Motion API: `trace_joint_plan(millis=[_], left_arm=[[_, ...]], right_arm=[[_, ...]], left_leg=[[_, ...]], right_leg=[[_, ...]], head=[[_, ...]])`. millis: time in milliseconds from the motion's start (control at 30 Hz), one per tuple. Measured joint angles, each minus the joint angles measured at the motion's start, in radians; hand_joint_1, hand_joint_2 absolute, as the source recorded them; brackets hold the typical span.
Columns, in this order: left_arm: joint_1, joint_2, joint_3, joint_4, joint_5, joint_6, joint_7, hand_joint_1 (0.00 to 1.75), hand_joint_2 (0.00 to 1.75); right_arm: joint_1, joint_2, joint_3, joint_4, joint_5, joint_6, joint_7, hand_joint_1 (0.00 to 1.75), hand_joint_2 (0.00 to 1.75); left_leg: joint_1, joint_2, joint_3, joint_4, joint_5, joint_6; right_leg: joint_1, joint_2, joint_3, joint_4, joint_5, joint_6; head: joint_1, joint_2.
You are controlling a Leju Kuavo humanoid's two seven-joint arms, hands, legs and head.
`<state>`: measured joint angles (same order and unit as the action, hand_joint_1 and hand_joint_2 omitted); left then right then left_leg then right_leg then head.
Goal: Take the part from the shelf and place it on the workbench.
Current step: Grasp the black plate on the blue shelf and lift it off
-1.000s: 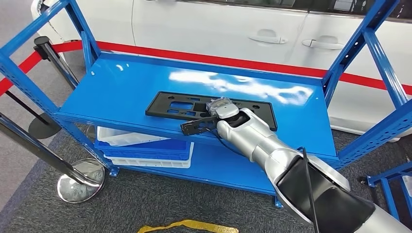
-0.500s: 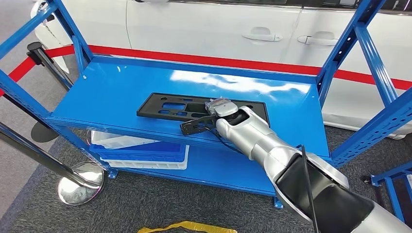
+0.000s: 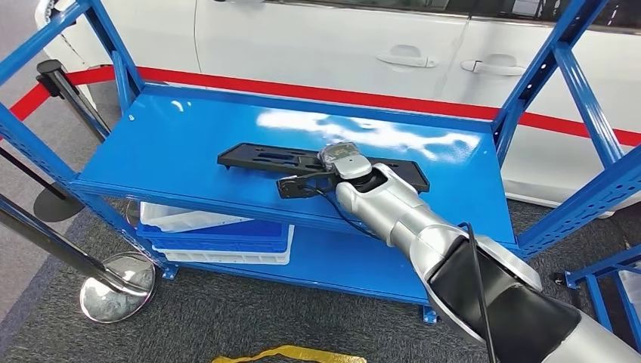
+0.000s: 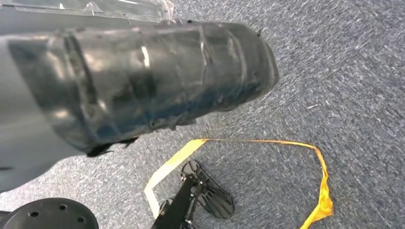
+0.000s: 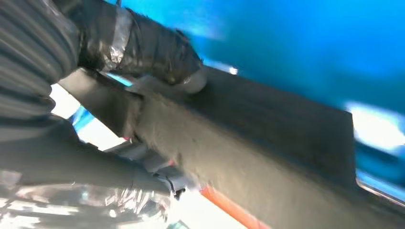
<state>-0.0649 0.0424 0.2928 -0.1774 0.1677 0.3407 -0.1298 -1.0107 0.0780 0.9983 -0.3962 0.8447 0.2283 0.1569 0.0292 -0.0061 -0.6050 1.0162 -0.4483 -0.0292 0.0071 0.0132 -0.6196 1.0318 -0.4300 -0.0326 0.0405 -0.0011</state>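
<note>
Reaching forward and left from the lower right of the head view, the silver right arm ends at the right hand [image 3: 332,172], fingers clamped on the near long edge of the black plastic part [image 3: 261,159]. Part is a long flat rectangular panel with cut-out slots, matte, near edge lifted and tilted off the blue shelf [image 3: 174,144], far edge close to or on the shelf top. In the right wrist view a taped dark finger [image 5: 157,52] presses on the part's underside, the hand's other side above it; surface looks grainy, view blurred. A small black camera block hangs just left of the hand, over the shelf's front lip.

Shelf top is glossy painted metal with white glare beyond the hand. Below the hand, on the lower shelf level, stacked blue and white plastic bins [image 3: 219,231]. Beyond the shelf, a white car [image 3: 340,45] and red barrier belt [image 3: 317,94]. Chrome stanchion base [image 3: 113,283] on grey carpet, far left of the hand.

Left hand [image 4: 143,81] hangs over grey carpet and yellow tape [image 4: 267,157]; dark taped cover, fingers not readable, empty.
</note>
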Motion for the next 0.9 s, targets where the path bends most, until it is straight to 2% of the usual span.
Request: trace_joint_plan(millis=[167, 533, 667, 800, 900], left_arm=[[0.000, 0.000, 0.002, 0.000, 0.000, -0.002, -0.002, 0.00, 0.00], [0.000, 0.000, 0.002, 0.000, -0.002, -0.004, -0.003, 0.00, 0.00], [0.000, 0.000, 0.003, 0.000, -0.010, -0.005, -0.006, 0.00, 1.75], [0.000, 0.000, 0.003, 0.000, -0.028, -0.018, -0.022, 0.00, 1.75], [0.000, 0.000, 0.003, 0.000, -0.046, -0.040, -0.043, 0.00, 1.75]], right_arm=[[0.001, 0.000, 0.000, -0.001, 0.005, -0.017, -0.005, 1.75, 1.75], [0.003, 0.001, 0.000, -0.007, 0.034, -0.056, -0.030, 1.75, 1.75], [0.003, 0.007, 0.000, -0.037, 0.109, -0.142, -0.034, 1.75, 1.75], [0.001, 0.009, 0.000, -0.120, 0.233, -0.233, -0.006, 1.75, 1.75], [-0.004, 0.006, 0.000, -0.234, 0.333, -0.217, 0.000, 1.75, 1.75]], left_leg=[[0.000, -0.001, 0.000, 0.000, 0.000, 0.001], [0.000, -0.001, 0.003, -0.008, 0.002, 0.003], [0.000, 0.000, 0.003, -0.010, 0.003, 0.003], [0.000, -0.001, 0.003, -0.012, 0.004, 0.003], [0.000, 0.000, 0.003, -0.012, 0.004, 0.003]], right_leg=[[-0.002, -0.001, 0.000, -0.001, 0.000, 0.005], [-0.004, 0.000, -0.002, -0.001, 0.000, 0.005], [-0.004, 0.000, -0.003, 0.000, 0.000, 0.005], [-0.004, 0.000, -0.003, 0.000, 0.000, 0.005], [-0.004, 0.001, -0.004, 0.000, 0.000, 0.005]], head=[[0.000, 0.000], [-0.001, 0.000], [-0.001, 0.000], [-0.001, 0.000], [-0.001, 0.000]])
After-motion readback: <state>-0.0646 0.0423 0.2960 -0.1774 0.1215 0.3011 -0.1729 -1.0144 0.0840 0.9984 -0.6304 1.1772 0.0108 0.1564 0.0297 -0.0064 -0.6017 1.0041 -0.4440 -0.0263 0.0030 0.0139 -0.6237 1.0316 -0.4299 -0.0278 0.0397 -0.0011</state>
